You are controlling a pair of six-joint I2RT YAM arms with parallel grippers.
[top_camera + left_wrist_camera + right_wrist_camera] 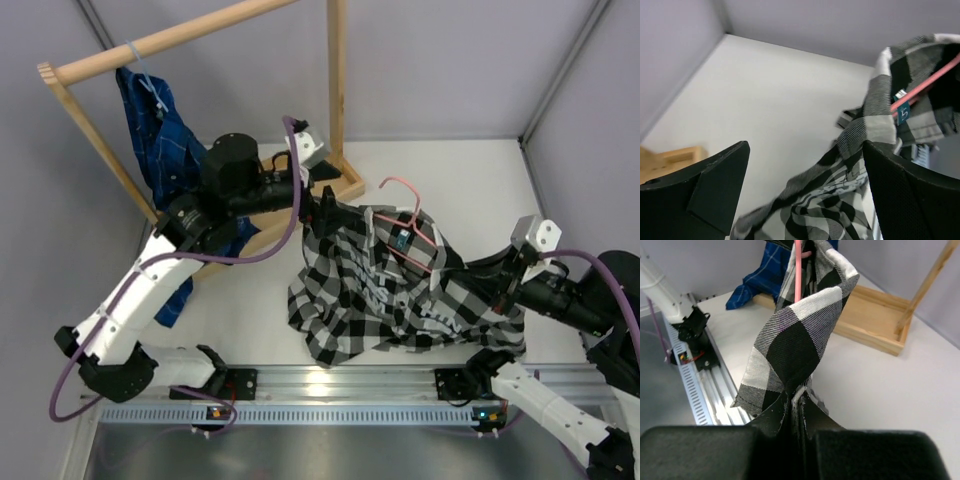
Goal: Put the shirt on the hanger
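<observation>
The black-and-white checked shirt (380, 295) hangs bunched between my two grippers over the middle of the table. The pink hanger (418, 238) sits inside its collar, hook (395, 183) pointing to the far side. My left gripper (326, 208) is at the shirt's upper left edge; in the left wrist view it (805, 192) is wide open, with shirt fabric (840, 210) lying between the fingers and the hanger (925, 82) at the upper right. My right gripper (492, 272) is shut on the shirt's right edge; the right wrist view shows fabric (800, 340) pinched at the jaws (796, 412) and the hanger wire (798, 270) above.
A wooden rack (170, 40) stands at the far left with its base (345, 185) just behind the left gripper. A dark blue plaid shirt (160, 135) hangs from it on a pale blue hanger (150, 88). An aluminium rail (330, 385) runs along the near edge.
</observation>
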